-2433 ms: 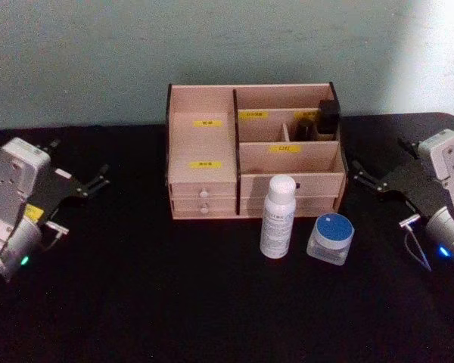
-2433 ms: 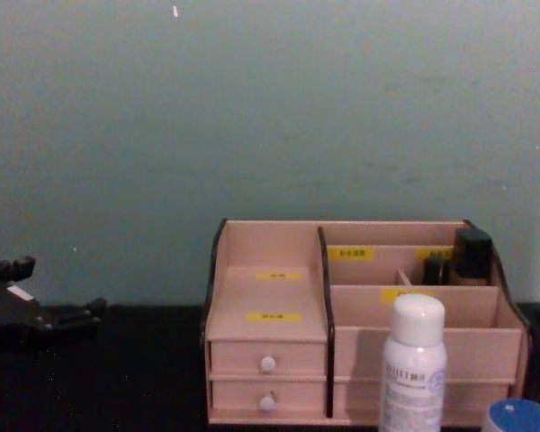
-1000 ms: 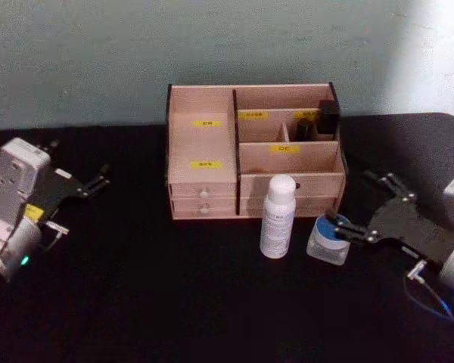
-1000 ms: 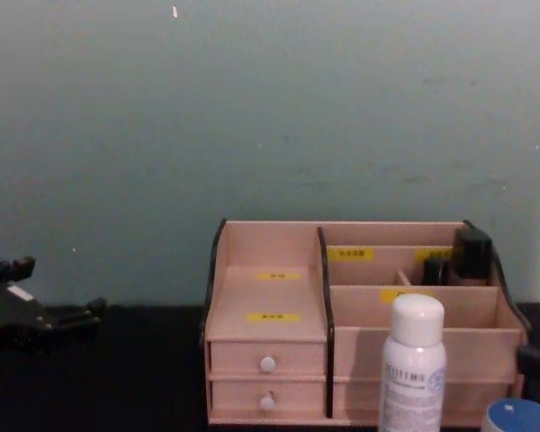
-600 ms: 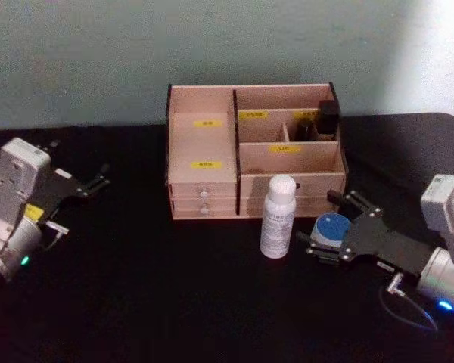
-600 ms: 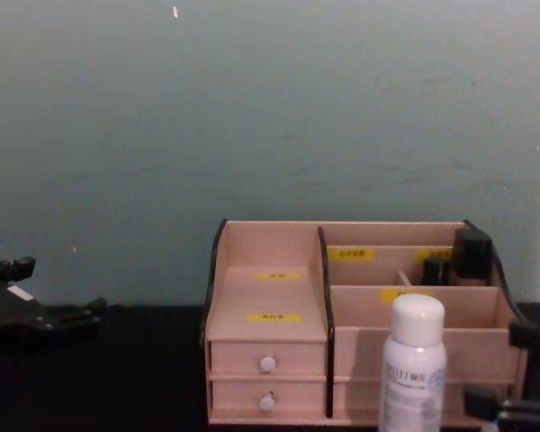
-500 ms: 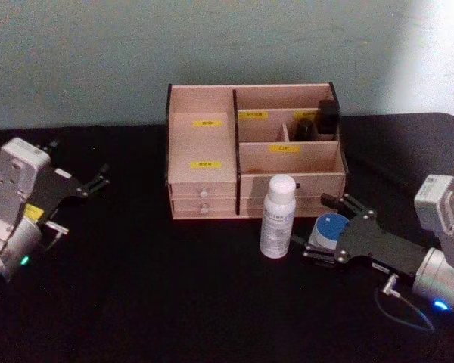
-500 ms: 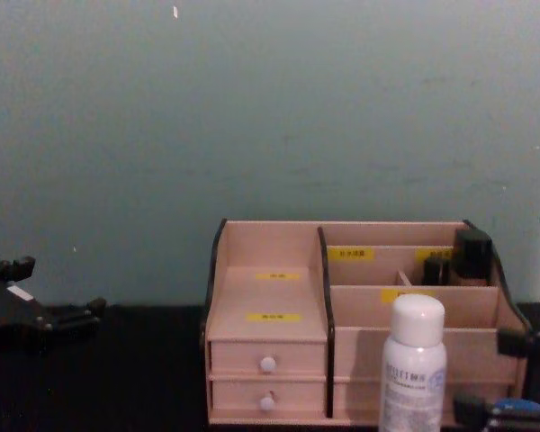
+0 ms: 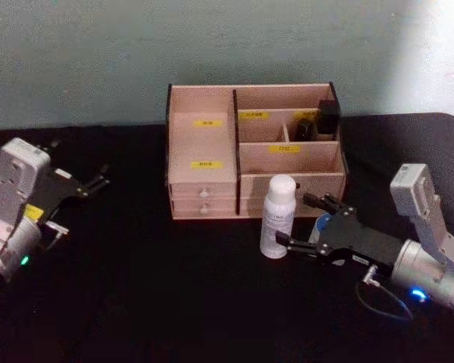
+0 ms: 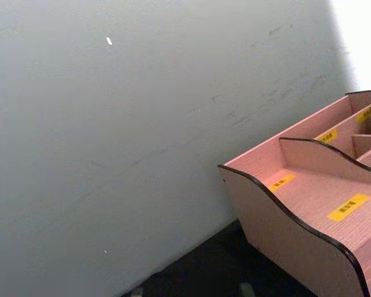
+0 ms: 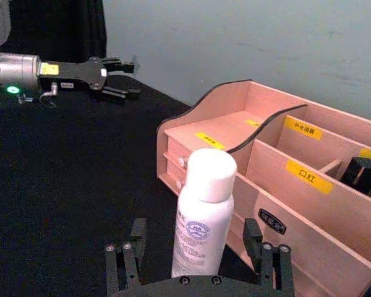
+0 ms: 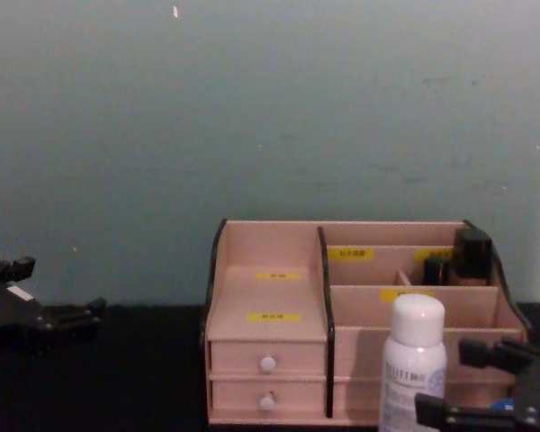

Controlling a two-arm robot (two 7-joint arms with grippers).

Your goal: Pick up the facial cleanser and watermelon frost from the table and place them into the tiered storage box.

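The tiered storage box [image 9: 250, 151] stands at the back of the black table [image 9: 151, 302], also seen as the storage box [image 12: 360, 324] and the storage box [image 11: 284, 167]. In front of it stand a white capped bottle [image 9: 278, 215] and a blue-lidded jar [image 9: 323, 224]; I cannot tell which is the facial cleanser and which the watermelon frost. My right gripper [image 9: 293, 221] is open, lying over the jar and hiding most of it, with its fingers reaching the bottle [image 11: 204, 210]. The bottle [image 12: 414, 360] stands upright between the fingers of the right gripper [image 11: 195, 240].
My left gripper [image 9: 102, 178] rests open at the far left of the table, well away from the box. Dark items [image 9: 321, 119] sit in the box's back right compartments. Two small drawers with white knobs [image 12: 267, 364] face forward.
My right gripper has slid left, from around the blue-lidded jar to over it, and its open fingers now reach the white bottle. The left arm has not moved.
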